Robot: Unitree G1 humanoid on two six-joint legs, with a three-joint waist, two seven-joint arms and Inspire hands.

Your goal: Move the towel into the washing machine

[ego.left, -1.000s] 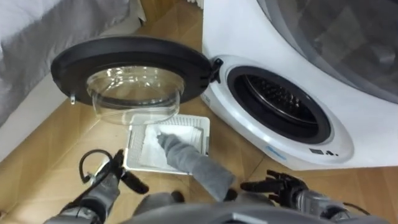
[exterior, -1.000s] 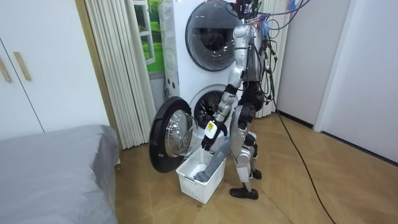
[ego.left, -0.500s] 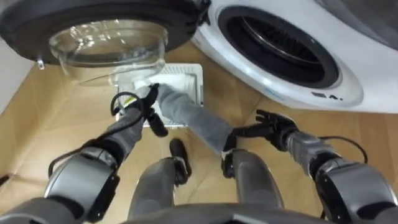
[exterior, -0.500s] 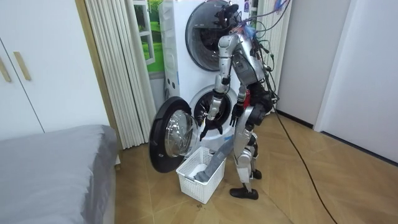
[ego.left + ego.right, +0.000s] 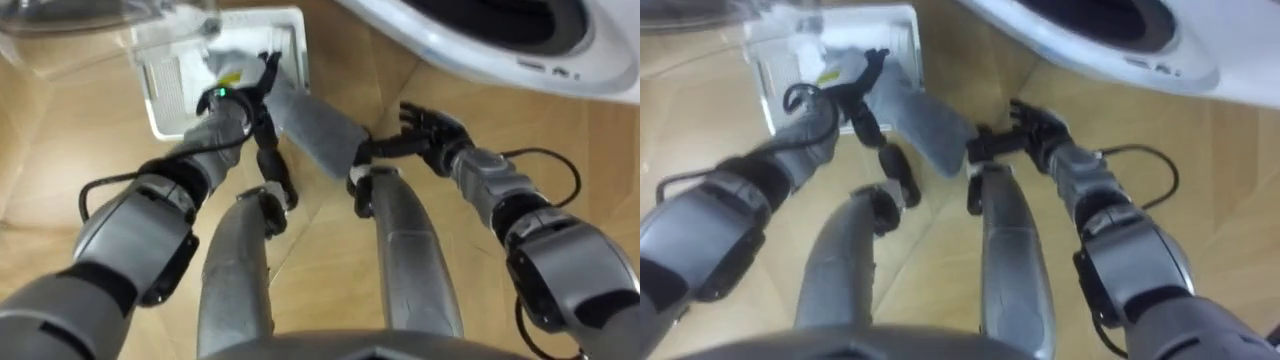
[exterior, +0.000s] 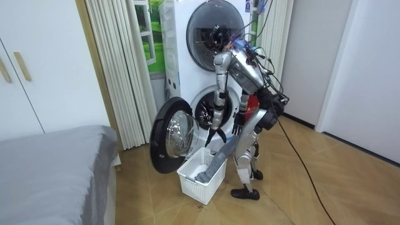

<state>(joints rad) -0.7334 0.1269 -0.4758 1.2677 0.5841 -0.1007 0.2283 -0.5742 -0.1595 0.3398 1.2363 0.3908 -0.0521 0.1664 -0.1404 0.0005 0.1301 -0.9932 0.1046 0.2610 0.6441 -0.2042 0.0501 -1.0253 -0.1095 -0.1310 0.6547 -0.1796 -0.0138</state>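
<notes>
A grey towel [image 5: 315,125] hangs out of the white basket [image 5: 165,85] and slopes up over its rim towards my legs. My left hand [image 5: 243,92] reaches to the towel's lower end at the basket's rim, its fingers relaxed and hovering above the cloth. To the right of the towel's upper end is my right hand [image 5: 432,128], open with fingers spread and a fingertip close to the cloth. The washing machine's round opening [image 5: 500,18] lies at the upper right, its door [image 6: 169,134] swung open. In the room view I stand bent forward over the basket [image 6: 200,184].
The door's glass bowl [image 5: 80,15] hangs just above the basket. A second machine [image 6: 212,28] is stacked on top. A bed [image 6: 56,169] fills the room view's left, and curtains [image 6: 119,69] hang beside the machines. Wooden floor [image 6: 325,181] stretches to the room view's right.
I have bent forward from upright, so the eye views tipped down. Both hands came down to the towel, the left one to its end at the basket.
</notes>
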